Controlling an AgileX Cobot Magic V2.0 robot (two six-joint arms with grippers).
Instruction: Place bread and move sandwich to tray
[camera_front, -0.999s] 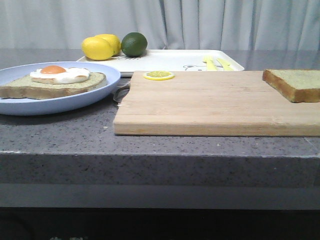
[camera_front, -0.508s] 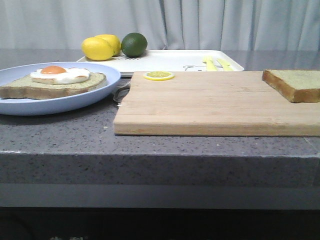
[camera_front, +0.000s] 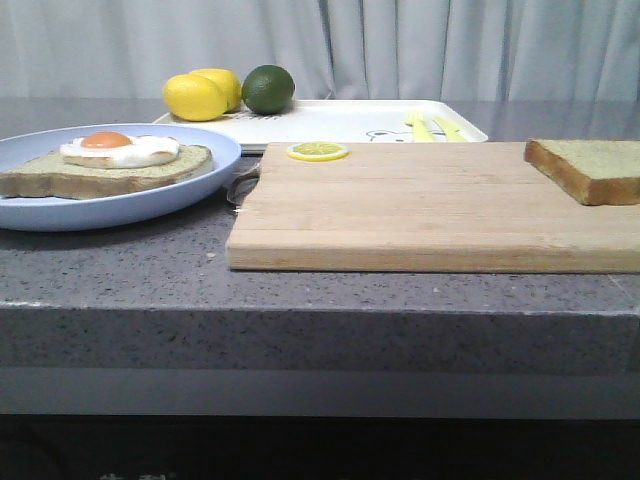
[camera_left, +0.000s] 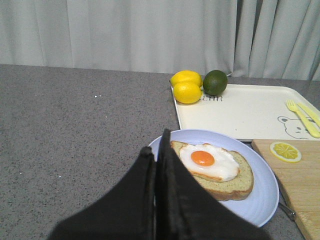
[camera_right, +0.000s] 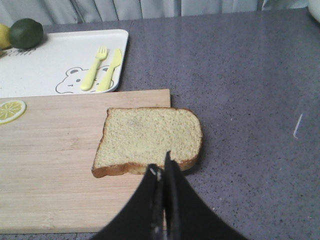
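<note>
Countertop (camera_front: 120, 270) grey speckled stone, carrying everything. Cutting board (camera_front: 430, 205) light wood, front right; bread (camera_front: 588, 168) lies flat at its right end, one side hanging off the edge onto the counter per right wrist view. Tray (camera_front: 330, 122) white, behind the board, holding two lemons (camera_front: 200, 95), a lime (camera_front: 268, 88), yellow fork and knife (camera_front: 432, 127). Plate (camera_front: 180, 195) pale blue, left of the board, with egg-topped slice (camera_front: 105, 170) on it, no top slice yet. Lemon slice (camera_front: 317, 151) on board's far left corner. Left gripper (camera_left: 156, 160) above the plate's near rim, fingers pressed together, holding nothing. Right gripper (camera_right: 161, 172) high above the counter, fingers closed, empty.
</note>
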